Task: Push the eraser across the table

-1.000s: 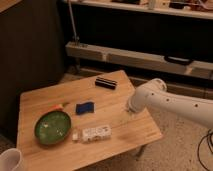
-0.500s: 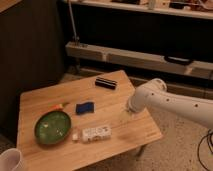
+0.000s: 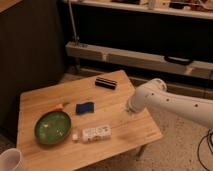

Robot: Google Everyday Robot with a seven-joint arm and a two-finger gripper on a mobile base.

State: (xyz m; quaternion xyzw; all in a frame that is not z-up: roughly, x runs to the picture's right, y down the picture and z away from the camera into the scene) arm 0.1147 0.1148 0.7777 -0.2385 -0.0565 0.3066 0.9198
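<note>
Your gripper (image 3: 128,111) hangs at the right edge of the table (image 3: 50,97), jaws wide, empty; the eraser (image 3: 106,82) lies near the far edge, well apart; push it outward and it may drop off; strike off-centre and it may spin.

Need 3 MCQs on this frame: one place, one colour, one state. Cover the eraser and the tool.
1. Where does the eraser lie on the table?
A. near the far edge
B. at the near edge
C. in the middle

2. What colour is the bowl?
A. red
B. green
C. white

3. How does the tool stand to the eraser?
A. gripping it
B. pressed on its top
C. apart from it, at the table's right edge

Key: 1 A, it sits beyond the blue pad; 2 B, rim and inside are green; 3 C, bare table top lies between them.
</note>
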